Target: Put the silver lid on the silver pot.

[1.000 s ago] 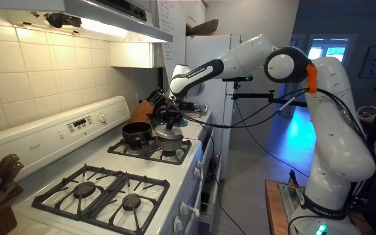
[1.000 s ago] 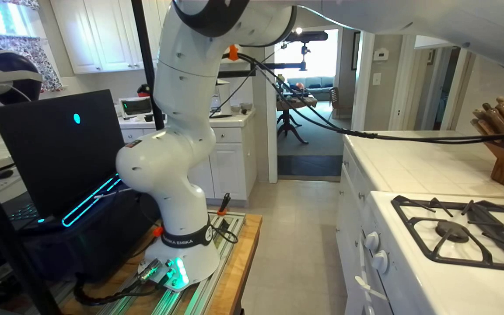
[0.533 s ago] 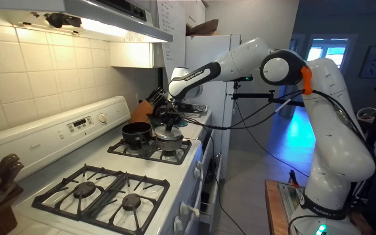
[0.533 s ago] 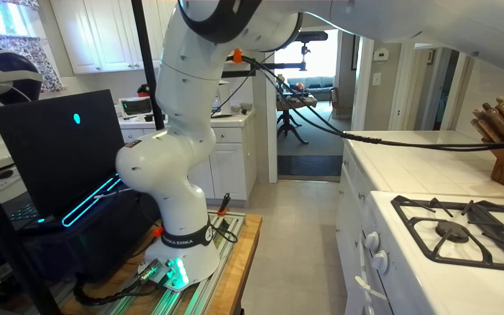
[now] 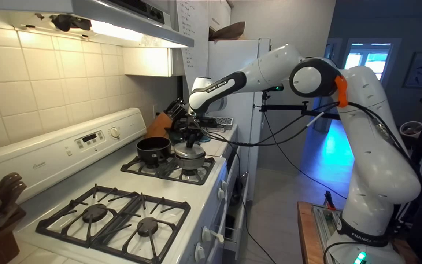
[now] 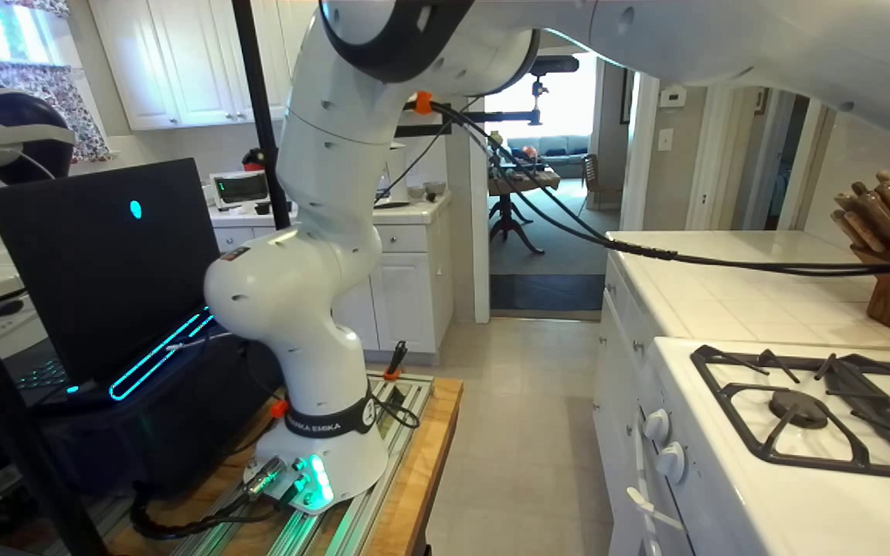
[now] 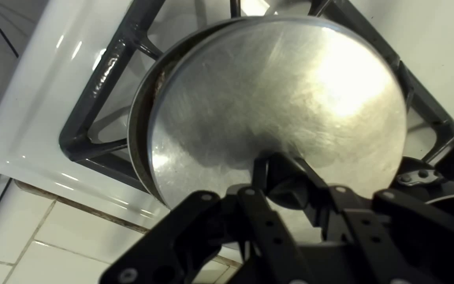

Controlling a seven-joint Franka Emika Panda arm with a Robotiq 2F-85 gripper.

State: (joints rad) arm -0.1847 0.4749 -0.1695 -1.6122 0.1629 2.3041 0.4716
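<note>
Over the last second the arm (image 5: 227, 82) has lowered, and the silver lid (image 5: 189, 150) has descended with it. The gap that showed between the lid and the silver pot (image 5: 190, 162) has closed to the point where none can be made out in an exterior view. The pot stands on the burner grate (image 7: 101, 81), just beside a black pot (image 5: 154, 150); the lid is directly above it, apparently on its rim.

The pincer (image 7: 284, 175) is narrow, its fingers gripping the dark knob (image 7: 288, 195) on top of the lid. The lid has not been released.

In the wrist view a crescent of the pot's rim is uncovered along the left of the picture. The lid therefore appears offset, although the viewing angle may account for part of this. Contact around the full rim cannot be confirmed.

Assessment: placement is in its final stage. Centre the lid over the pot before opening the pincer; an off-centre release could let the lid tip or slide.
</note>
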